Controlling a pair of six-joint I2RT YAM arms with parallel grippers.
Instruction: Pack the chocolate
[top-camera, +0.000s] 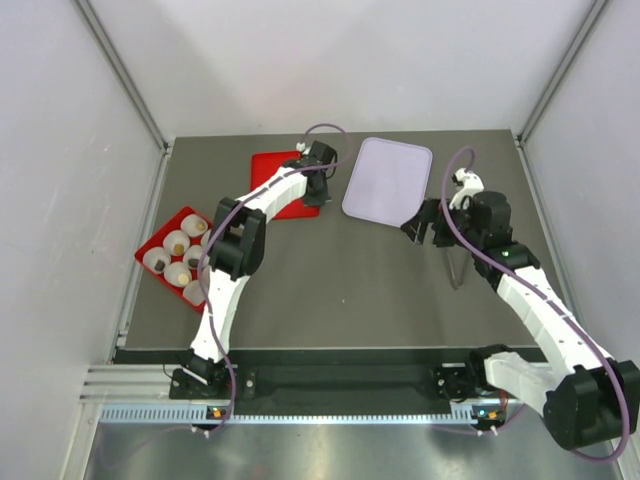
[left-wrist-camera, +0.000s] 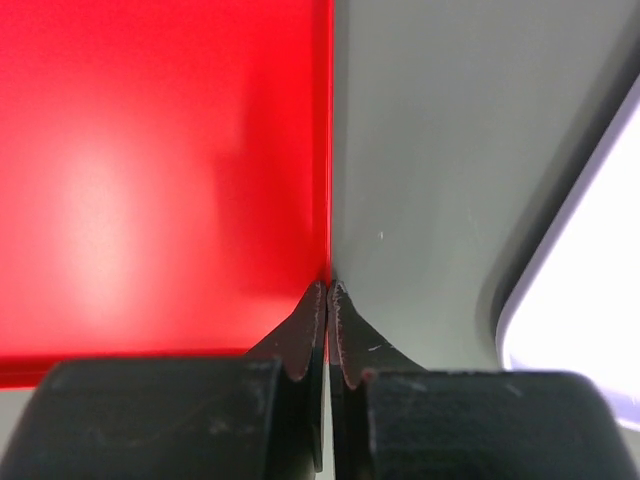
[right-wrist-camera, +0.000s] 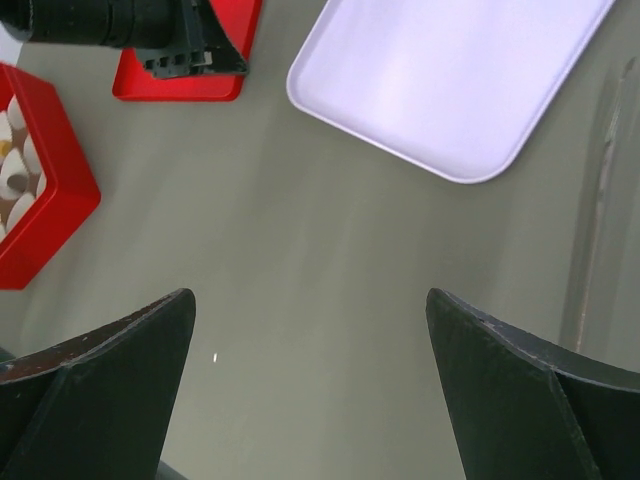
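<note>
A red box at the left holds several white paper cups, and small tan chocolate pieces show in some of them. The box also shows at the left edge of the right wrist view. The flat red lid lies at the back. My left gripper is at the lid's right edge, and its jaws are shut on that edge of the lid. My right gripper hangs open and empty above bare table, right of centre.
A lavender tray lies at the back centre-right, just right of the left gripper; it shows in the right wrist view and at the right edge of the left wrist view. White walls enclose the table.
</note>
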